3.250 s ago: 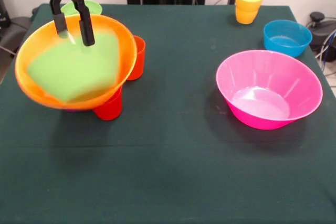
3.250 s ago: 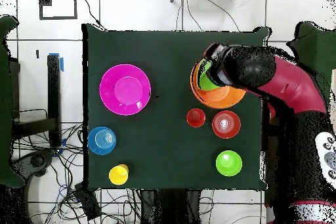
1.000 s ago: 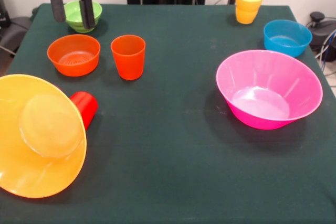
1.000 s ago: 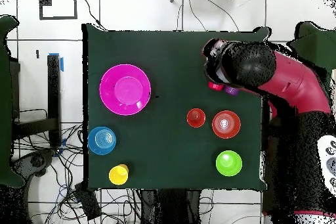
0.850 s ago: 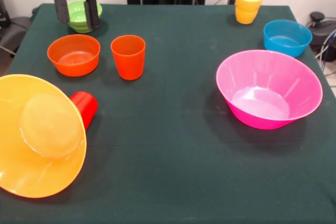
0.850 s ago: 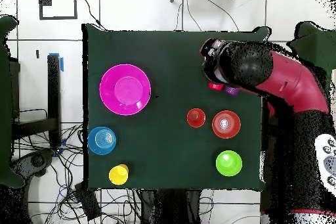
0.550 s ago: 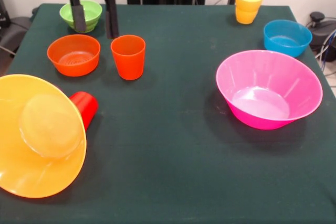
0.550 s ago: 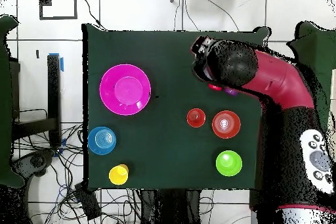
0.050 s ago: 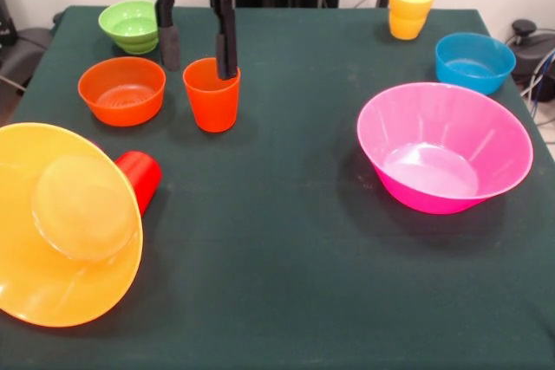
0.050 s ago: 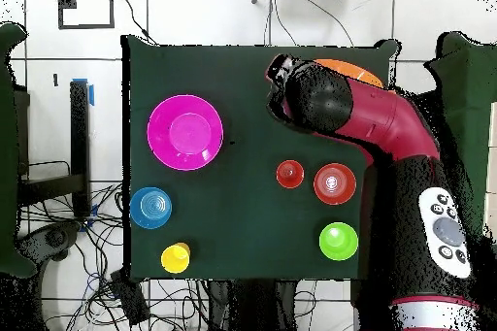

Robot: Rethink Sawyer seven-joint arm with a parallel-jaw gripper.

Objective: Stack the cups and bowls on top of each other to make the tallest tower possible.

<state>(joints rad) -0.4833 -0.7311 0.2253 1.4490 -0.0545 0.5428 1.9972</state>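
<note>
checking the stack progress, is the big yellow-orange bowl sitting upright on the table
No, the large yellow-orange bowl lies tipped on its side at the table's edge, its open mouth facing the front camera, beside a fallen red cup.

My front camera sits low and close across the surface [image 9: 286,283], facing the arm and cropping the near edge. My overhead camera looks straight down from higher up, taking in the whole surface [image 10: 252,84] plus surrounding floor. Both share the pink bowl [image 9: 445,146] [image 10: 184,132] and blue bowl [image 9: 473,61] [image 10: 150,208]; the overhead seems turned half round.
</note>
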